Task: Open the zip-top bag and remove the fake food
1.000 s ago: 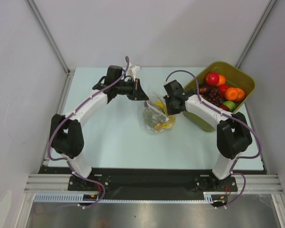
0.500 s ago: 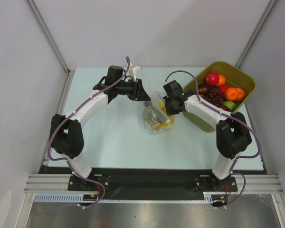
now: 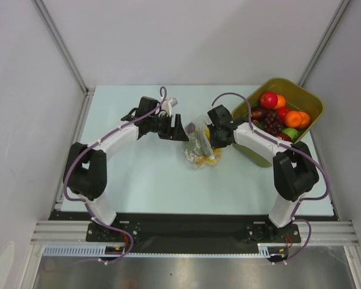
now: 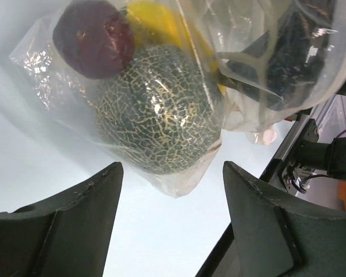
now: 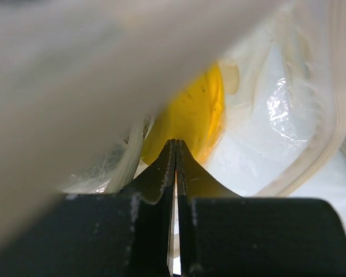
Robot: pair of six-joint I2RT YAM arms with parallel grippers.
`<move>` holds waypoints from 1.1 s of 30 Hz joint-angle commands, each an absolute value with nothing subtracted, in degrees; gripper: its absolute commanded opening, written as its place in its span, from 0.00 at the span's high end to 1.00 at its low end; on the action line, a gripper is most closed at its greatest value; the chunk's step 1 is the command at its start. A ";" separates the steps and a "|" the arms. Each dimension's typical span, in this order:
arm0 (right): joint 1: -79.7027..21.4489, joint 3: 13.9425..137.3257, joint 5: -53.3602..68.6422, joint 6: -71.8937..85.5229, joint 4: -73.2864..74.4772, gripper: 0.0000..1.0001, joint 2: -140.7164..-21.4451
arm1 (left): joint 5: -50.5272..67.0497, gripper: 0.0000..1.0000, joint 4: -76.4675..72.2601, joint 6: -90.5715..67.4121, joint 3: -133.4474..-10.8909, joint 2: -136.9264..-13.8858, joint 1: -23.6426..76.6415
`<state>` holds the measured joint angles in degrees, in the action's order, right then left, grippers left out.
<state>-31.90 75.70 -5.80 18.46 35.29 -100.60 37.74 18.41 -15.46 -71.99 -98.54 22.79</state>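
Opening is under way. Beside the olive tub (image 3: 298,88), the right gripper (image 5: 176,151) has its jaws pinched shut on the zip-top bag (image 3: 198,144), with the fake food (image 4: 160,118) inside. The left gripper (image 4: 170,170), jaws spread, probably needs the opposite lip next.

Pale blue-green tabletop (image 3: 144,174), matte. At its far right corner sat an olive-green plastic tub (image 3: 301,89), tilted w/ its open side toward the camera and approx. half full of toy fruit. Inside: red apple (image 3: 268,99) at the far end, a small orange (image 3: 281,100) touching it on the right, a red piece (image 3: 283,112) just below. Two more oranges (image 3: 293,118) lay side by side mid-tub. Dark grape bunch (image 3: 272,122) to their left; green fruit (image 3: 290,133) at the near end. Grey wall panels (image 3: 198,42) enclosed the cell on three sides, w/ metal corner posts (image 3: 60,45). Aluminium rail (image 3: 192,232) ran along the near edge.
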 commanded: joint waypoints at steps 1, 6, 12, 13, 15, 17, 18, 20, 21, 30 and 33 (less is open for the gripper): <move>-31.91 74.36 -5.71 20.65 33.93 1.00 -99.49 | 39.11 0.24 18.28 -16.44 -72.25 -99.66 22.94; -31.55 73.83 -5.19 22.67 33.22 0.97 -99.67 | 41.39 0.23 20.12 -15.21 -71.90 -102.04 23.47; -30.85 73.74 -4.40 25.31 32.61 0.94 -100.20 | 42.27 0.23 21.18 -14.33 -67.68 -101.95 25.13; -30.76 73.65 -4.13 25.66 32.52 0.94 -100.20 | 42.45 0.23 20.83 -14.50 -66.98 -101.95 25.66; -30.67 73.56 -3.61 26.19 32.08 0.94 -100.37 | 42.54 0.22 19.96 -15.03 -65.48 -102.13 26.28; -30.76 73.56 -3.17 26.54 32.08 0.94 -100.81 | 42.72 0.21 18.81 -15.38 -65.13 -102.57 27.16; -30.76 73.56 -2.82 26.80 32.08 0.93 -100.81 | 42.71 0.21 18.46 -15.99 -65.04 -102.92 27.42; -30.94 73.30 -2.64 27.33 32.25 0.94 -101.16 | 43.06 0.21 16.79 -16.87 -64.78 -103.71 28.04; -31.02 73.13 -2.64 27.42 32.34 0.93 -101.08 | 43.15 0.21 16.27 -17.75 -64.60 -103.97 28.21; -32.25 70.76 -5.10 31.64 34.01 0.56 -99.85 | 42.89 0.58 12.04 -20.22 -64.95 -107.84 28.48; -32.34 70.23 -5.89 32.78 34.28 0.50 -99.23 | 42.45 0.71 12.65 -19.87 -66.26 -108.89 28.48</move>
<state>-31.55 72.05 -4.49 30.72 32.05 -99.83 42.39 14.24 -19.81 -64.31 -107.77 28.23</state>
